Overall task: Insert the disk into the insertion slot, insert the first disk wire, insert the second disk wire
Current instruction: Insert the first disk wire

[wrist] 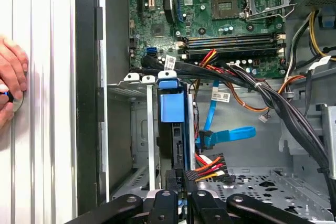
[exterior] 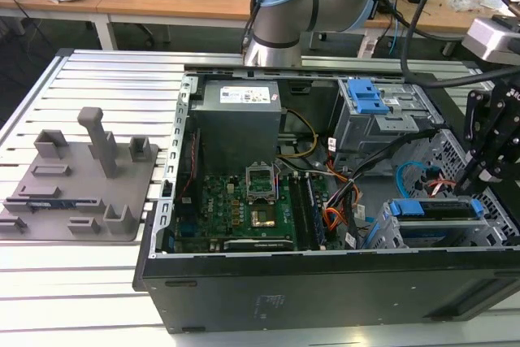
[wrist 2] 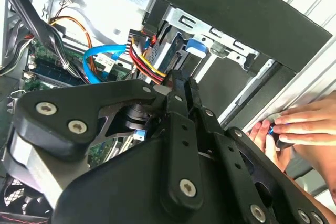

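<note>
The disk (exterior: 431, 209), grey in a bright blue carrier, sits inside the insertion slot (exterior: 388, 235), the perforated grey cage at the case's front on the exterior view's right. In the first wrist view the disk (wrist: 172, 113) stands edge-on in the cage (wrist: 262, 182). My gripper (wrist: 180, 178) is at the disk's rear edge, fingers close together around a black plug with red, orange and yellow wires (wrist: 210, 165). A blue flat wire (wrist: 227, 135) hangs loose beside the disk, its plug free. The gripper (wrist 2: 181, 80) and the coloured wires (wrist 2: 149, 69) meet in the second wrist view too.
A taller bay with a blue latch (exterior: 366, 97) stands behind the cage. Thick black cable bundles (wrist: 262, 95) cross above the disk. A person's hand (wrist: 10, 77) rests on the slatted table outside the case wall (wrist: 86, 103). A grey fixture block (exterior: 81, 176) lies on the exterior view's left.
</note>
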You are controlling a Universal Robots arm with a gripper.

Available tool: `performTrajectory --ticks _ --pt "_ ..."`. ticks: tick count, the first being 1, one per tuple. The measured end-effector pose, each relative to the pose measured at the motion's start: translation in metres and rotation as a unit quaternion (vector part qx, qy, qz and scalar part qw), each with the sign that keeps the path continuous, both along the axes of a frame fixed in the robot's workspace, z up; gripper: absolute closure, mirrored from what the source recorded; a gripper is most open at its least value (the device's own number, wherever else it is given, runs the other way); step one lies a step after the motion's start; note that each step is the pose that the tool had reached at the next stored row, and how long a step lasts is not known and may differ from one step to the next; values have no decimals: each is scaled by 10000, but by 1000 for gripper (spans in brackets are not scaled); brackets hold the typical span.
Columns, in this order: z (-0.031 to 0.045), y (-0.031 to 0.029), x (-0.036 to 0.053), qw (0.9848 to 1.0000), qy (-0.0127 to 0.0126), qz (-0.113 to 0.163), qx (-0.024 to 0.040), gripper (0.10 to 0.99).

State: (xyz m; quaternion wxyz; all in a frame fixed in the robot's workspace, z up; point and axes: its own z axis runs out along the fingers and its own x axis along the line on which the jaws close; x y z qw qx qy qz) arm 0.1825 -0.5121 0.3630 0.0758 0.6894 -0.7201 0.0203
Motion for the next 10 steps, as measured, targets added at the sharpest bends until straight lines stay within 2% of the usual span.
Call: performTrajectory --ticks 2,4,5,7,8,10 --pt "1 -1 -8 10000 -9 -1 1 922" --pt "0 -1 -25 10000 -56 0 24 922" --pt "-1 0 -34 10000 -75 0 58 922" --pt "-1 -2 -41 9999 -89 -1 146 922" --pt "0 -9 -43 9997 -91 -1 229 922" --pt "-1 -11 -44 9997 -92 -2 244 922"
